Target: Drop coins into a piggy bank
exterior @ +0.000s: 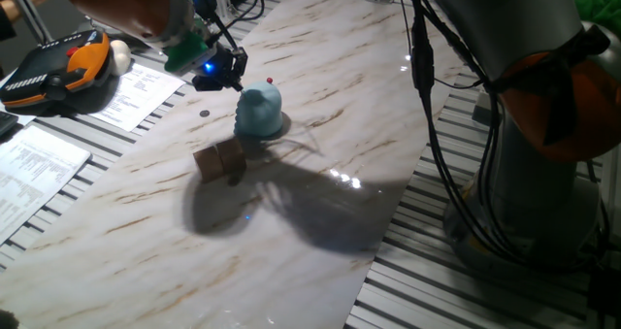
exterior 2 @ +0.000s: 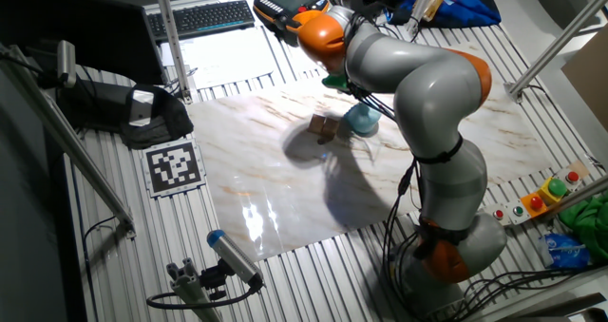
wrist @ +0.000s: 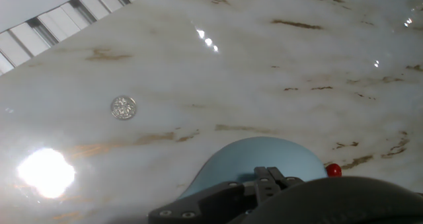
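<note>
The light blue piggy bank (exterior: 259,111) with a red knob (exterior: 269,80) stands on the marble table top (exterior: 320,222). It also shows in the other fixed view (exterior 2: 361,121) and at the bottom of the hand view (wrist: 258,156). One coin (exterior: 204,115) lies flat on the table to its left, silver in the hand view (wrist: 123,108). My gripper (exterior: 231,77) hovers just left of and above the bank's top. In the hand view its fingertips (wrist: 271,178) look pressed together over the dome. I see nothing between them.
Two tan wooden cubes (exterior: 218,160) sit side by side in front of the bank, also in the other fixed view (exterior 2: 324,128). Papers (exterior: 136,91) and an orange pendant (exterior: 53,67) lie off the table's left edge. The arm's base (exterior: 543,174) stands at the right.
</note>
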Robot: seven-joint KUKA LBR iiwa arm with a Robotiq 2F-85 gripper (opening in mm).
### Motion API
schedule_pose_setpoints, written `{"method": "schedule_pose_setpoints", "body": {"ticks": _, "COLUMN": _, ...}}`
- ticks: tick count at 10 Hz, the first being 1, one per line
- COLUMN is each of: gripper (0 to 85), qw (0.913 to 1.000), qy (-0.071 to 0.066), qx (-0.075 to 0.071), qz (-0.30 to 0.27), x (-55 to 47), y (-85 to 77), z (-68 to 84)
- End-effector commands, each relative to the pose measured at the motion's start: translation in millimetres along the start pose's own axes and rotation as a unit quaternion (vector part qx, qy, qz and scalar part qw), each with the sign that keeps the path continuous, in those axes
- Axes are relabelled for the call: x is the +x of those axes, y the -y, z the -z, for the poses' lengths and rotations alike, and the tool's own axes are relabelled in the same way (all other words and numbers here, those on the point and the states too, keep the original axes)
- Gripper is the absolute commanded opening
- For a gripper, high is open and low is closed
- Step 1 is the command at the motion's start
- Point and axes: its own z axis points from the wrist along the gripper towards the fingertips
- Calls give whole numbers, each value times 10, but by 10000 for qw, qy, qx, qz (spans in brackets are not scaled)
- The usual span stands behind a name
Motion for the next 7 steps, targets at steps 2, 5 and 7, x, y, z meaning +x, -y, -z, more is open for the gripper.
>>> {"method": "schedule_pose_setpoints", "body": {"ticks": 2, "gripper": 0, "qw": 10000, "qy": 22, "qx": 2, "qz": -1, "x": 6, "y": 2, "z": -22}}
{"method": "schedule_pose_setpoints", "body": {"ticks": 5, "gripper": 0, "qw": 9999, "qy": 32, "qx": -117, "qz": -5, "x": 8, "y": 10, "z": -38}}
{"method": "schedule_pose_setpoints", "body": {"ticks": 7, "gripper": 170, "qw": 9998, "qy": 118, "qx": -170, "qz": -68, "x": 12, "y": 6, "z": -34}}
